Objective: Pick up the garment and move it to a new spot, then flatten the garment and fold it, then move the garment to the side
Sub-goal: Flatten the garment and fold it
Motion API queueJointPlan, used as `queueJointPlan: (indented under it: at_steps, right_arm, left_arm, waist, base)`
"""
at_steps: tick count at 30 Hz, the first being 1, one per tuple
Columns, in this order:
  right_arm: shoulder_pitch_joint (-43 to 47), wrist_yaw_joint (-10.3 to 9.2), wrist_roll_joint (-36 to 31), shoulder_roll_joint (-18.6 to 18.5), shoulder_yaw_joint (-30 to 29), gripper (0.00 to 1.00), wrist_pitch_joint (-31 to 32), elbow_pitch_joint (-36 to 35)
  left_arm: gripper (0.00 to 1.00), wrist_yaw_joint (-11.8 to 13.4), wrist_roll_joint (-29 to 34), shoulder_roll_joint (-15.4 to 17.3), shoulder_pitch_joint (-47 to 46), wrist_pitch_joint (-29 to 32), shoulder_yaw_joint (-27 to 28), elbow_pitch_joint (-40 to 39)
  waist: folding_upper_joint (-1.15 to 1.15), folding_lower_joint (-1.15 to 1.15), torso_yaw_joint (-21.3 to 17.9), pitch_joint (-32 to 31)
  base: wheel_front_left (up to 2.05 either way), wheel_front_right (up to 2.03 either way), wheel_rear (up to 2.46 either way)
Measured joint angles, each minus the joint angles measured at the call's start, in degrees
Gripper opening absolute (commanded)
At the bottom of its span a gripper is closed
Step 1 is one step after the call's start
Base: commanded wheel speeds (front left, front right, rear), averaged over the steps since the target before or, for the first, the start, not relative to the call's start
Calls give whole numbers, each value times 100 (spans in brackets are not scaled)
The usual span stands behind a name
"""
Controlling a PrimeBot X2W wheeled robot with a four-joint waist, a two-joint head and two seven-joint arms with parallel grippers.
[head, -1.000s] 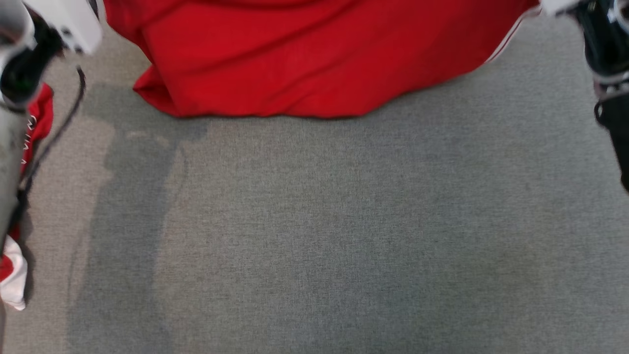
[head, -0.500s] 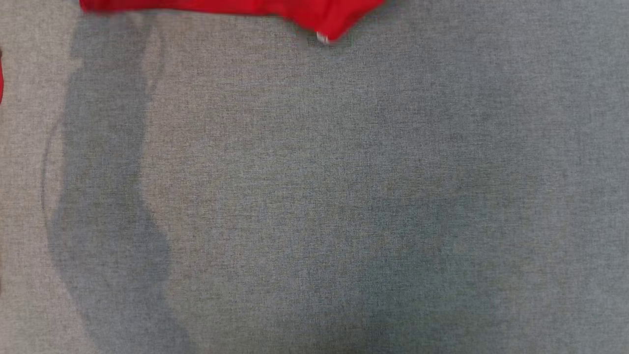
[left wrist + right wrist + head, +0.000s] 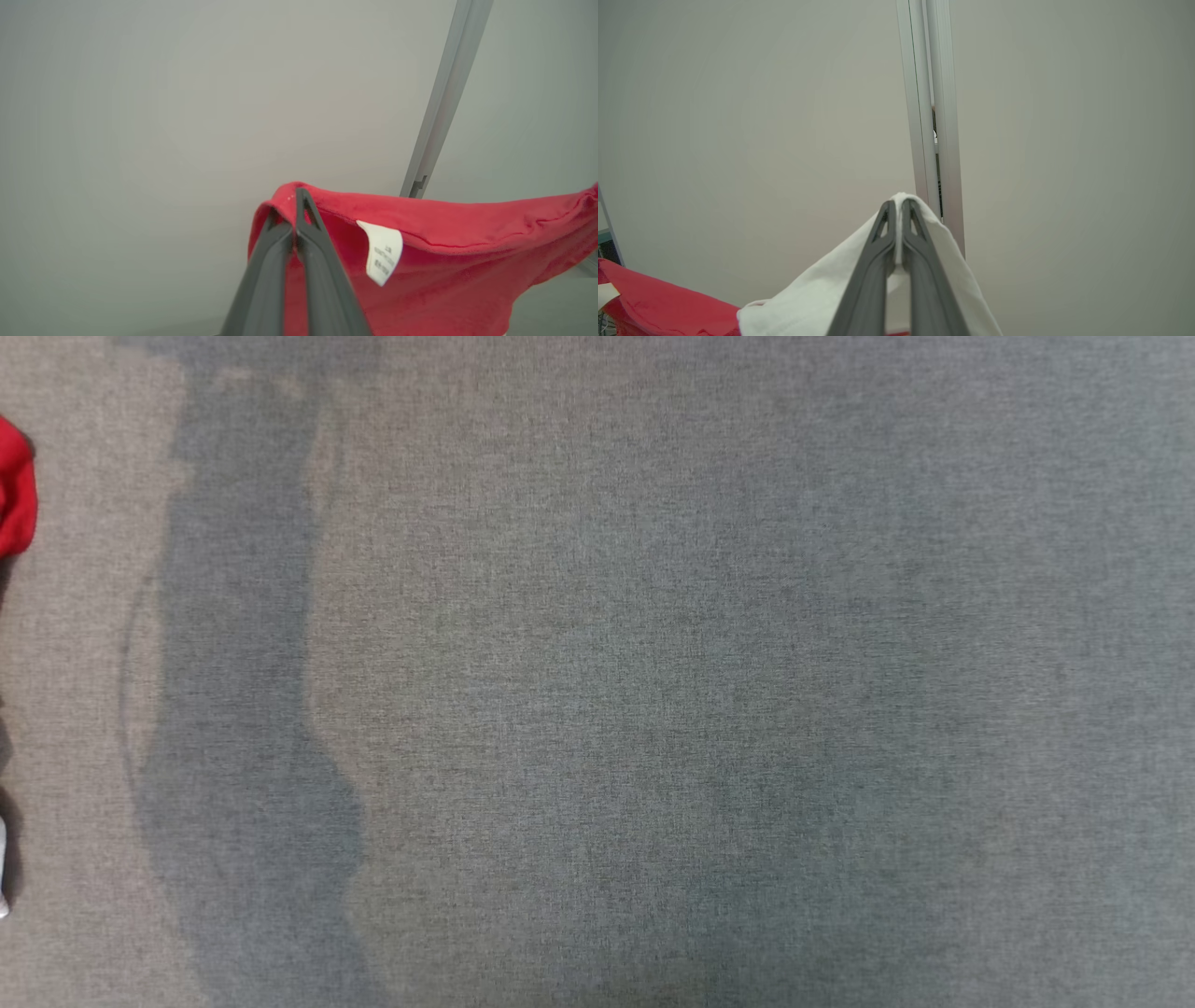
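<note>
The garment is red with a white part. In the left wrist view my left gripper is shut on a red hem of the garment, beside a white care label; the cloth hangs raised before a pale wall. In the right wrist view my right gripper is shut on a white part of the garment, with red cloth trailing to the lower left. In the head view a bit of red cloth shows at the left edge over the grey table.
A pale wall with a grey metal post stands behind the raised grippers. The same kind of post crosses the left wrist view. Arm shadows fall on the left of the grey fabric surface.
The red garment has left the top of the head view, lifted upward, with both arms gone from that view too. A small red fold now shows at the left edge.
</note>
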Motion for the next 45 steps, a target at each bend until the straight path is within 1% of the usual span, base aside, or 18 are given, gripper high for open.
queueJointPlan:
  at_steps: [3, 4, 7, 8, 11, 14, 18, 23, 28, 31, 36, 39, 42, 45]
  right_arm:
    - [238, 1, 142, -55, 247, 0, 74, 25]
    - [449, 1, 235, -82, 447, 0, 205, 12]
    - [946, 1, 592, -132, 683, 0, 506, -101]
    - [1127, 1, 672, -176, 793, 0, 614, -174]
    - [1663, 1, 990, -346, 1066, 0, 940, -416]
    - [2284, 1, 1339, -524, 1374, 0, 1345, -762]
    - [3001, 0, 1718, -899, 1651, 0, 1625, -1307]
    - [3863, 1, 2073, -1302, 1975, 0, 1879, -2038]
    - [4718, 0, 2404, -1792, 2127, 0, 2135, -2550]
    - [5254, 1, 2602, -2033, 2194, 0, 2331, -2870]
    - [6116, 1, 2873, -2501, 2198, 0, 2577, -3423]
    - [6595, 1, 3083, -2793, 2160, 0, 2773, -3921]
    - [7039, 0, 3192, -3158, 2063, 0, 2938, -4317]
    - [7471, 1, 3294, -3455, 1928, 0, 3131, -4727]
  left_arm:
    - [0, 0, -200, 54, 359, 33, -263, -77]
    - [0, 0, -312, 132, 662, 94, -474, -158]
    - [0, 0, -720, 165, 1176, 171, -605, -243]
    - [0, 0, -853, 176, 1357, 216, -657, -287]
    - [0, 0, -973, 280, 1846, 301, -934, -428]
    - [0, 0, -1326, 291, 2339, 370, -1016, -633]
    - [0, 0, -1738, 311, 3050, 493, -1107, -957]
    - [0, 0, -2028, 523, 3977, 714, -1312, -1345]
    - [0, 2, -2153, 822, 4874, 955, -1537, -1819]
    - [0, 102, -2256, 1007, 5358, 1035, -1602, -2208]
    - [0, 390, -2438, 1336, 6263, 1124, -1690, -3174]
    - [0, 500, -2483, 1680, 6745, 1385, -1858, -3854]
    - [0, 725, -2416, 2097, 7079, 1645, -2047, -4537]
    - [0, 917, -2457, 2405, 7361, 1814, -2107, -5188]
  waist:
    - [0, 0, 2, -98]
    - [0, 0, -5, -182]
    - [0, 0, -16, -349]
    - [0, 0, -21, -415]
    - [0, 0, -34, -623]
    - [0, 0, -37, -852]
    - [0, 0, -26, -1172]
    - [0, 0, -14, -1557]
    - [0, 0, -6, -1982]
    - [0, 0, 7, -2249]
    - [0, 0, 42, -2616]
    - [0, 0, 72, -2774]
    - [0, 0, 116, -2868]
    - [0, 0, 146, -2917]
  base:
    - [0, 0, 0]
    - [0, 0, 0]
    - [0, 0, 0]
    - [0, 0, 0]
    - [0, 0, 0]
    - [0, 0, 0]
    - [0, 0, 0]
    - [0, 0, 0]
    - [0, 0, 0]
    - [0, 0, 0]
    - [0, 0, 0]
    - [0, 0, 0]
    - [0, 0, 0]
    - [0, 0, 0]
